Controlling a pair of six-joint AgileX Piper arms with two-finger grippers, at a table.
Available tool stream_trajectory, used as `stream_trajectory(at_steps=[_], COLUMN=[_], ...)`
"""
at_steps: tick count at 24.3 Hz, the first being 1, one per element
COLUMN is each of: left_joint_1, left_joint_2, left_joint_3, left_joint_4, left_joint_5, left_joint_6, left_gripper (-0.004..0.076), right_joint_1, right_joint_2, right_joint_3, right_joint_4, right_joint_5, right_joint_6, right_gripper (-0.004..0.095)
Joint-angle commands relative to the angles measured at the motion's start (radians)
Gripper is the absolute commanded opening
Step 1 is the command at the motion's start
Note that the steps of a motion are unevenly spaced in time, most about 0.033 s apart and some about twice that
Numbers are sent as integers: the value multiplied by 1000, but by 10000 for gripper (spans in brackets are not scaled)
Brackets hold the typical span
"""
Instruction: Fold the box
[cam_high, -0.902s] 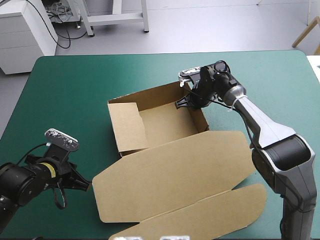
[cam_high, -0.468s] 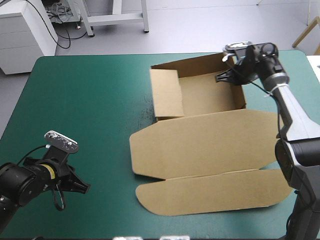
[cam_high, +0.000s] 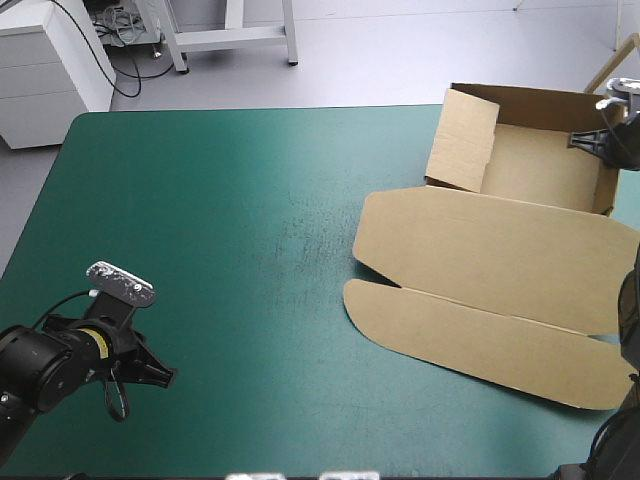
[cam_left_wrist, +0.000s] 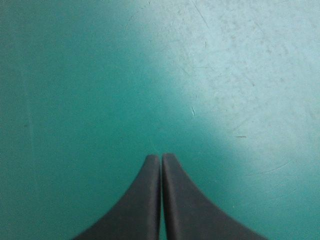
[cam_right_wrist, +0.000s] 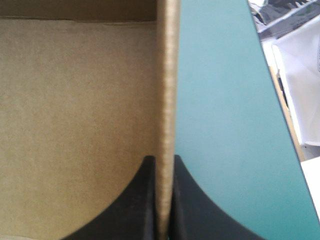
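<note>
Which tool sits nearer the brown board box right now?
Right. The right tool is shut on a side wall of the brown board box; the left tool, shut, sits far off over the teal-green cover.

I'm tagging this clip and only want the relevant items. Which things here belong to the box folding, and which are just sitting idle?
Part of the job:
- box, an open tray with its lid flat
- right gripper, shut on the box

Idle:
- left gripper, shut, holding nothing
- teal-green cover under it
</note>
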Motion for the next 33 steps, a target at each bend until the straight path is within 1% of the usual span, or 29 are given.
stream_trajectory(at_steps=[1, 2, 4, 5, 9, 10, 13, 17, 19, 21, 23, 25, 28, 29, 30, 33], left_joint_1=[-4, -4, -4, -4, -4, -4, -4, -4, -4, -4, -4, -4, -4, -4, -4, -4], left_joint_2=[-4, -4, -4, -4, -4, -4, -4, -4, -4, -4, -4, -4, -4, -4, -4, -4], left_joint_3=[-24, -24, -24, -24, -24, -24, -24, -23, -23, -23, -23, -23, -23, -23, -23, -23], left_joint_4=[23, 25, 32, 39, 48, 48, 48, 48, 50, 48, 48, 48, 46, 46, 46, 46], left_joint_5=[-30, -32, -34, -36, -41, -43, -43, -43, -43, -46, -52, -60, -75, -84, -91, -102], left_joint_6=[-11, -11, -11, -11, -11, -11, -11, -11, -11, -11, -11, -11, -11, -11, -11, -11], left_gripper=[-10, -10, -10, -10, -10, -10, -10, -10, -10, -10, -10, -10, -10, -10, -10, -10], right_joint_1=[-60, -71, -93, -101, -107, -107, -107, -107, -107, -105, -105, -105, -105, -105, -103, -72], right_joint_2=[-43, -39, -26, -24, -24, -24, -24, -42, -69, -98, -122, -151, -194, -214, -233, -271], right_joint_3=[-31, -29, -27, -27, -27, -27, -31, -94, -146, -189, -215, -228, -232, -232, -232, -232], right_joint_4=[29, 27, 23, 23, 23, 23, 27, 36, 50, 50, 76, 112, 192, 231, 282, 308], right_joint_5=[-47, -45, -50, -51, -73, -79, -83, -38, 6, 44, 66, 83, 94, 97, 106, 132], right_joint_6=[-3, -4, -26, -39, -41, -41, -41, -45, -67, -79, -91, -100, -108, -120, -137, -156], right_gripper=[-12, 0, 92, 202, 579, 700, 884, 848, 770, 615, 454, 249, -26, -1, 0, 0])
